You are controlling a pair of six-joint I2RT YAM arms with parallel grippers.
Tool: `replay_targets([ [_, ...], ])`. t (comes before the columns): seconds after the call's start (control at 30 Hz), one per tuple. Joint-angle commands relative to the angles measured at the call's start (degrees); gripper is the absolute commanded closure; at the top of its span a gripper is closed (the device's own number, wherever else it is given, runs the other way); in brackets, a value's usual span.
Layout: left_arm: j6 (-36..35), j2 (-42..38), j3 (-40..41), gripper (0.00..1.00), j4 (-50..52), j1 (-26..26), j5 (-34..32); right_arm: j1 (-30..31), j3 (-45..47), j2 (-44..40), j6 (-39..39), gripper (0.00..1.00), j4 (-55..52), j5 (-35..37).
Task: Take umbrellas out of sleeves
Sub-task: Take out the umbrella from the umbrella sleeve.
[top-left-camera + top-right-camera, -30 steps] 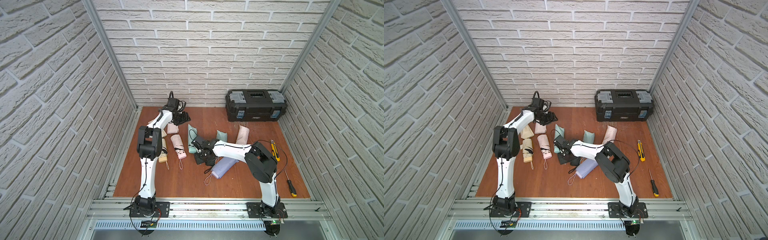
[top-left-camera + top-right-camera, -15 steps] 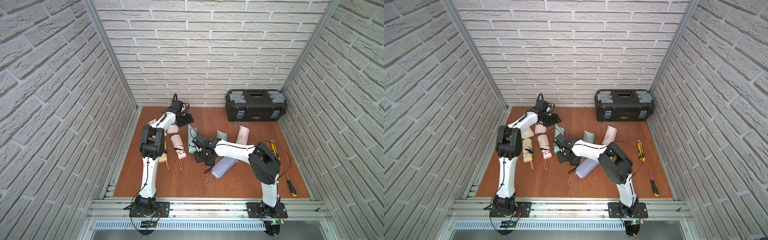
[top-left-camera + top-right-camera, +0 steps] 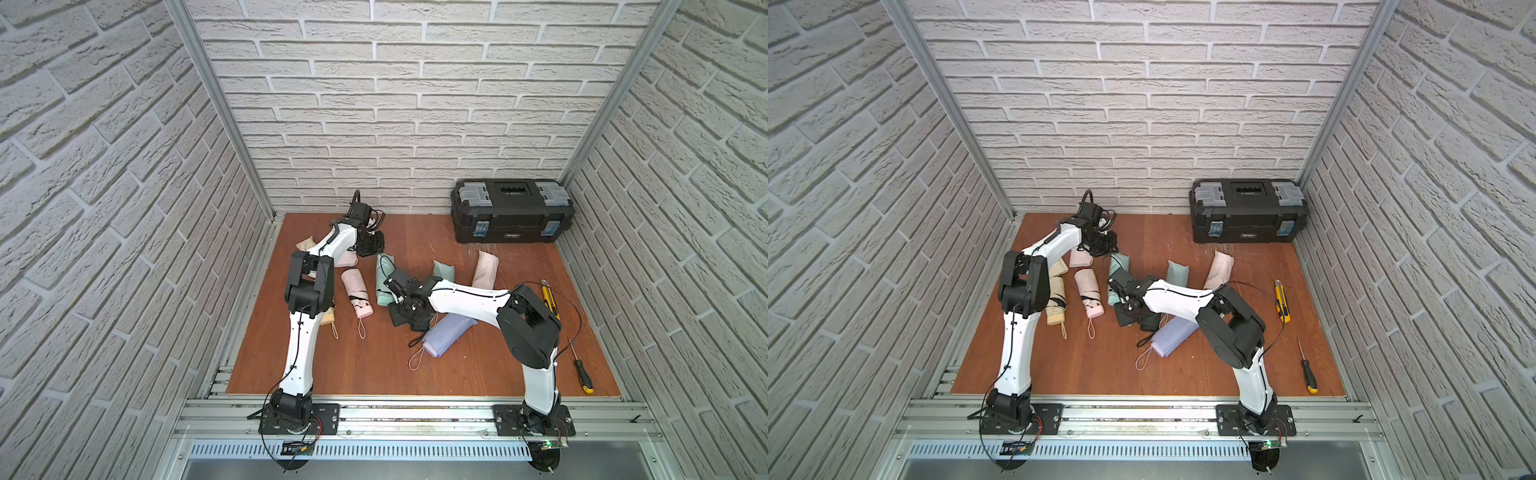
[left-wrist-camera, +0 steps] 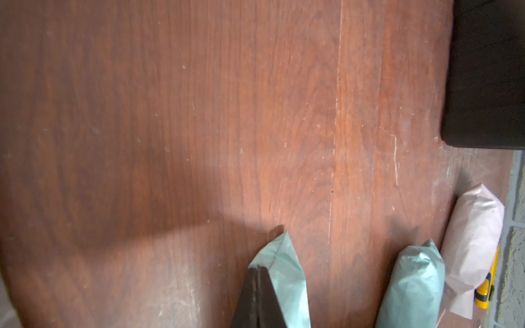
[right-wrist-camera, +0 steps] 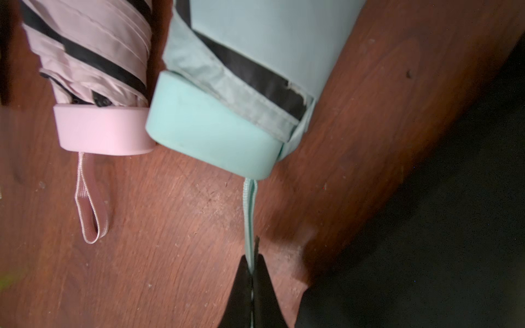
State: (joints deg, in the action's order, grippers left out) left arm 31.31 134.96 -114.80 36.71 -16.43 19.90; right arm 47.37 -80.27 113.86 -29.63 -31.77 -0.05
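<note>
A mint umbrella (image 3: 384,282) lies mid-floor, still partly in its mint sleeve (image 4: 287,272). My left gripper (image 4: 258,268) is shut on that sleeve's far end; in both top views it sits there (image 3: 370,246) (image 3: 1105,245). My right gripper (image 5: 252,255) is shut on the mint wrist loop (image 5: 250,215) below the mint handle (image 5: 210,133), seen in the right wrist view (image 3: 397,301). A bare pink umbrella (image 3: 356,293) lies beside it. A lilac (image 3: 446,338), a second mint (image 3: 442,272) and a pink (image 3: 484,270) umbrella lie in sleeves to the right.
A black toolbox (image 3: 513,212) stands at the back right. A yellow utility knife (image 3: 549,299) and a screwdriver (image 3: 582,374) lie along the right wall. A beige umbrella (image 3: 1055,299) and loose sleeves lie under the left arm. Black fabric (image 3: 409,318) lies under the right wrist.
My left gripper has come forward and to the right from the back corner onto the mint sleeve's end and has shut there. The right arm has held still.
</note>
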Motion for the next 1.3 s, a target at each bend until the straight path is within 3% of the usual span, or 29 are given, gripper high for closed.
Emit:
replay_targets([
  [0.0, -0.3, 2.3, -5.7, 1.00, 1.3, 1.0, -0.2, 0.1, 0.2, -1.6, -0.3, 0.97, 0.3, 0.2],
  [0.23, -0.5, 10.1, -24.0, 1.00, 8.0, 3.5, -1.1, 0.1, -0.7, -1.7, 0.8, 0.97, -1.1, 0.9],
  [0.43, 0.9, 15.6, -34.5, 1.00, 10.6, 5.8, 0.2, 0.1, -1.9, -1.6, 1.2, 0.97, -2.1, 1.1],
  [1.27, 0.1, 15.3, -32.7, 1.00, 9.3, 8.0, -0.1, 0.2, 9.3, -7.2, 0.6, 0.97, 4.6, -4.0],
])
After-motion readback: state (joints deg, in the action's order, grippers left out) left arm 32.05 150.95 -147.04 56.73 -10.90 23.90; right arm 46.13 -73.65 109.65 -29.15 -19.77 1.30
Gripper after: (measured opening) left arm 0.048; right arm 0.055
